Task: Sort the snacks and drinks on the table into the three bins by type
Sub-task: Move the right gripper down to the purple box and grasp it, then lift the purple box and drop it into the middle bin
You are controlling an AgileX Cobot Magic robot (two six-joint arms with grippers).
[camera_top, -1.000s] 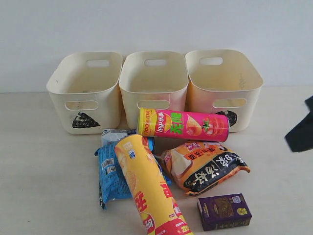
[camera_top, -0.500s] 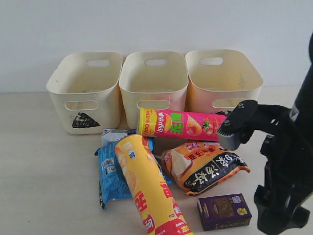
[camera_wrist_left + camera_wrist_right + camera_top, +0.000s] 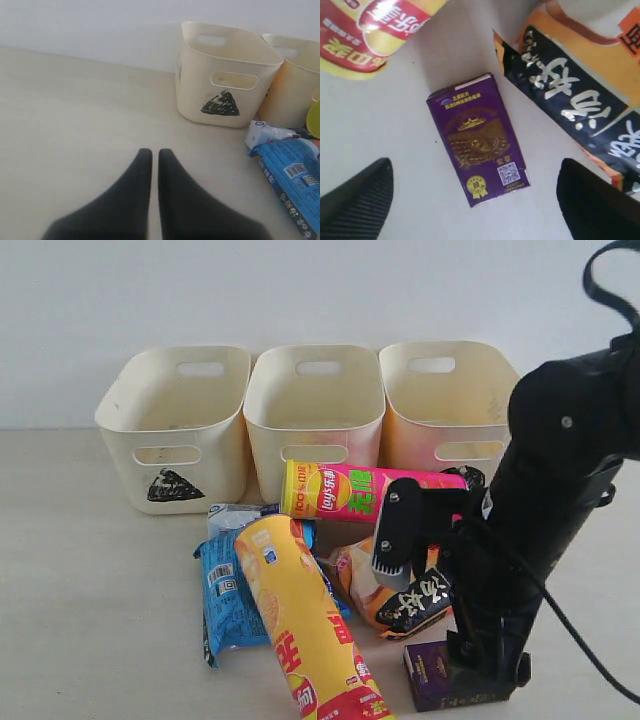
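The small purple box (image 3: 477, 137) lies flat on the table (image 3: 90, 590), and my right gripper (image 3: 475, 200) hangs open over it, one finger on each side, touching nothing. In the exterior view the right gripper (image 3: 480, 685) covers most of the purple box (image 3: 425, 675) and part of the orange-black bag (image 3: 358, 578). The yellow chip tube (image 3: 300, 625) lies on the blue bag (image 3: 225, 590). The pink tube (image 3: 360, 492) lies before the bins. My left gripper (image 3: 155, 154) is shut and empty above bare table, out of the exterior view.
Three cream bins stand in a row at the back: left (image 3: 175, 420) with a triangle mark, middle (image 3: 315, 410), right (image 3: 450, 400). A white-and-blue drink carton (image 3: 235, 515) peeks out behind the blue bag. Bare table lies left of the pile.
My right arm has swung in from the right edge and come down over the purple box, with its jaws open. The snacks and the bins have not moved.
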